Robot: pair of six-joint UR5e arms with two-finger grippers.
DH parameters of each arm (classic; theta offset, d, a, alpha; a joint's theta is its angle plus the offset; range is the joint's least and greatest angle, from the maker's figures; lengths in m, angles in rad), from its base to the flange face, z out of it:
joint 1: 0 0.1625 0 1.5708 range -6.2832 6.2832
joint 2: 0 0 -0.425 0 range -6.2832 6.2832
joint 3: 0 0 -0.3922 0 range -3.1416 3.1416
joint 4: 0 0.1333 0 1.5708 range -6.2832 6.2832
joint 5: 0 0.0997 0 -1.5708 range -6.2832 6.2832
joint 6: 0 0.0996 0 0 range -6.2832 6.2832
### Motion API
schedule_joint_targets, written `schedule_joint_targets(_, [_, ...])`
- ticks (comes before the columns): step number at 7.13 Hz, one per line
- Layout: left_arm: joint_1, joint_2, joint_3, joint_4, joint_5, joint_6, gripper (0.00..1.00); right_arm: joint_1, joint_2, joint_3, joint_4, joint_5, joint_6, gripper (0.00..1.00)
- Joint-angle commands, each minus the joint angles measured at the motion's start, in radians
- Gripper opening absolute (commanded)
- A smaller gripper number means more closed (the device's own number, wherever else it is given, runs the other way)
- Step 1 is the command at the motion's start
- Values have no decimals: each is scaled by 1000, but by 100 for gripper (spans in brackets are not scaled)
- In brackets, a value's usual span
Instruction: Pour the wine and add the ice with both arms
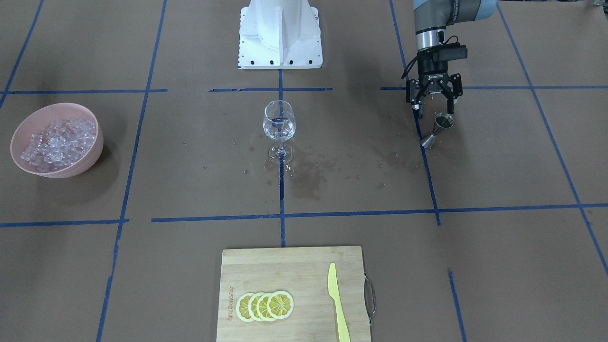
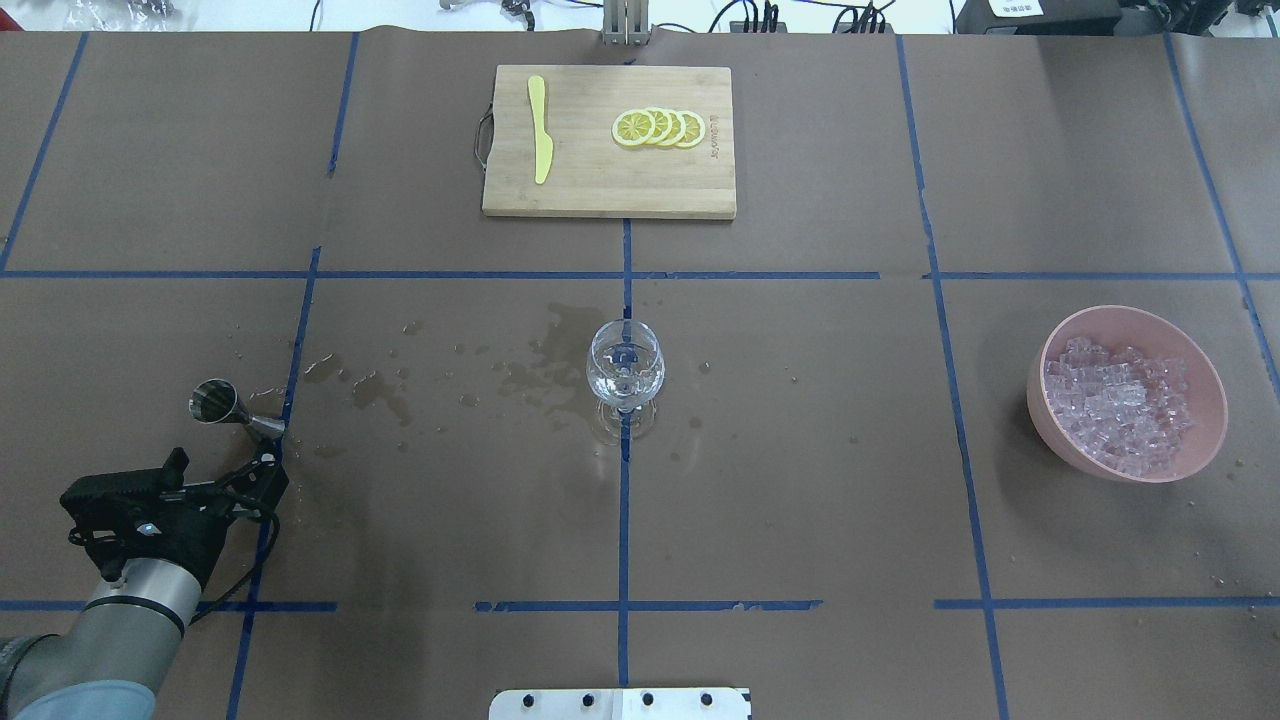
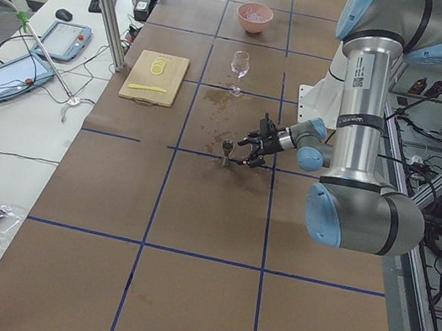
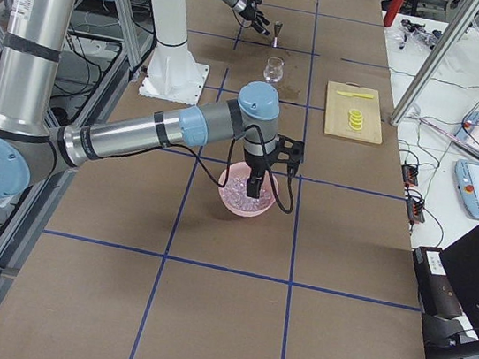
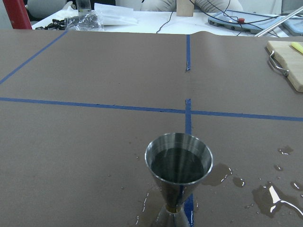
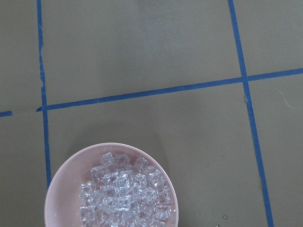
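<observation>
A: What is the jigger made of?
B: Bright polished metal. The bench wears matt brown paper, wet-glossy in patches.
A: And the rest?
B: Bare wooden board, matt pink plastic bowl, clear glassy ice.

Brown paper table cover shows a blue tape grid and darker wet blotches by the clear stemmed wine glass. At the glass's nine o'clock a pale pink round bowl holds glassy whitish ice cubes; at three o'clock, a silver metal jigger. At six o'clock a light bamboo cutting board bears yellow lemon slices and a yellow plastic knife.
</observation>
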Motion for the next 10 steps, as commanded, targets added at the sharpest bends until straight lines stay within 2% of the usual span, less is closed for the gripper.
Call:
schedule_joint_targets(1, [-1,-59,64,-1,41,-4,94,-17,-5,33,0,3,45,100])
schedule_joint_targets(4, [-6,-57,85,-1,113,-17,91,-107,-9,85,0,-5,168,100])
schedule_joint_targets(6, [-6,-62,113,-1,162,-22,89,-114,-9,87,0,-5,170,100])
schedule_joint_targets(10, [-17,-100,159,-3,175,-24,85,-123,-9,88,0,-5,173,100])
